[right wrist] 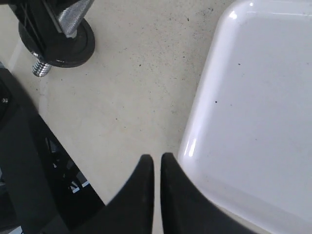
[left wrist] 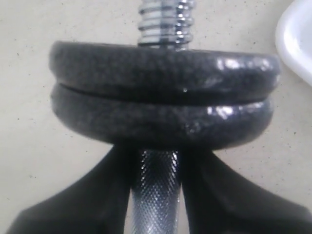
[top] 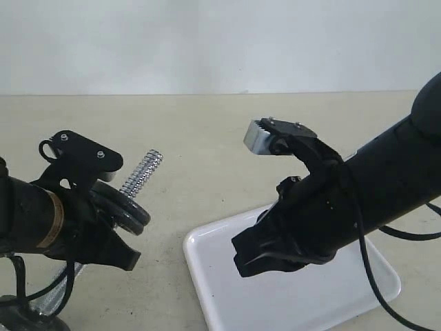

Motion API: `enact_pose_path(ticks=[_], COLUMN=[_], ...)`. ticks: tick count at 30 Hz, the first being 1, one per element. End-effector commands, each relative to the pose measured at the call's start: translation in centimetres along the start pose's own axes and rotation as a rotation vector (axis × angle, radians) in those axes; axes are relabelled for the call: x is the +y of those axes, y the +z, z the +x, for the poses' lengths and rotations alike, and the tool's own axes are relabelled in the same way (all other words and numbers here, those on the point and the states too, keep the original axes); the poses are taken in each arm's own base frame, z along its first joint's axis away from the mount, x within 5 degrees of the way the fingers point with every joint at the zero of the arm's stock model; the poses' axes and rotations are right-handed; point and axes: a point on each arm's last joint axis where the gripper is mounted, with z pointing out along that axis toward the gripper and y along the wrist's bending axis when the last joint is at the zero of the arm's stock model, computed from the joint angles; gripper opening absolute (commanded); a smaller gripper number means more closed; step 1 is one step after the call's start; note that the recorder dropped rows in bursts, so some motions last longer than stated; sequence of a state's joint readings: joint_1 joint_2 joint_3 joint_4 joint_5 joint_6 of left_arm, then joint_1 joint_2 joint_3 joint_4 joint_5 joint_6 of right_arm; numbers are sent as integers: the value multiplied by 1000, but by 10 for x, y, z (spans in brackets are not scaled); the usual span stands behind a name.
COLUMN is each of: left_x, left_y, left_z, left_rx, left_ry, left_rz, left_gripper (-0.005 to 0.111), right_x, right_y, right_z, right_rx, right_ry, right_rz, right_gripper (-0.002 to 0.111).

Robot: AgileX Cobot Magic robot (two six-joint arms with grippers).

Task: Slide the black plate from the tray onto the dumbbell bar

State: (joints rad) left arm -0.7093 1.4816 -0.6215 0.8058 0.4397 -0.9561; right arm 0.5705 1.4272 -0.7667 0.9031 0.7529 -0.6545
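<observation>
My left gripper (left wrist: 156, 163) is shut on the knurled middle of the dumbbell bar (left wrist: 156, 200), holding it tilted off the table. Two black plates (left wrist: 163, 92) sit stacked on the bar just beyond the fingers, and the threaded end (left wrist: 163, 19) sticks out past them. The exterior view shows the same plates (top: 125, 207) and threaded end (top: 142, 172) at the left. The white tray (top: 303, 303) holds nothing. My right gripper (right wrist: 157, 161) is shut and empty, hanging over the tray's (right wrist: 263, 107) left rim, apart from the plates (right wrist: 61, 44).
The beige table (top: 207, 138) runs back to a pale wall. The right arm's body (top: 344, 200) hangs over the tray. Cables and a black plate on the bar's near end fill the lower left corner.
</observation>
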Motion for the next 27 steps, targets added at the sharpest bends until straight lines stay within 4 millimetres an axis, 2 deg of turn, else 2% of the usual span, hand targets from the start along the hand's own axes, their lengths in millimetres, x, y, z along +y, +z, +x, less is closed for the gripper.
enact_pose_path(ticks=[1,17,27], left_x=[-5,-7,-13], left_y=[-7,-5,-5], left_z=[-16,-14,-10], left_rx=[-91,-61,8], left_ry=[-100,-374,-576], left_rz=[70,93,149], left_gripper=[4,4,4], right_x=[1,-16,-14], right_y=[-2,11,12], right_z=[0,27,28], right_rx=[-12,19,20], right_ry=[-17,29,27], right_rz=[1,64,40], right_gripper=[1,1,1])
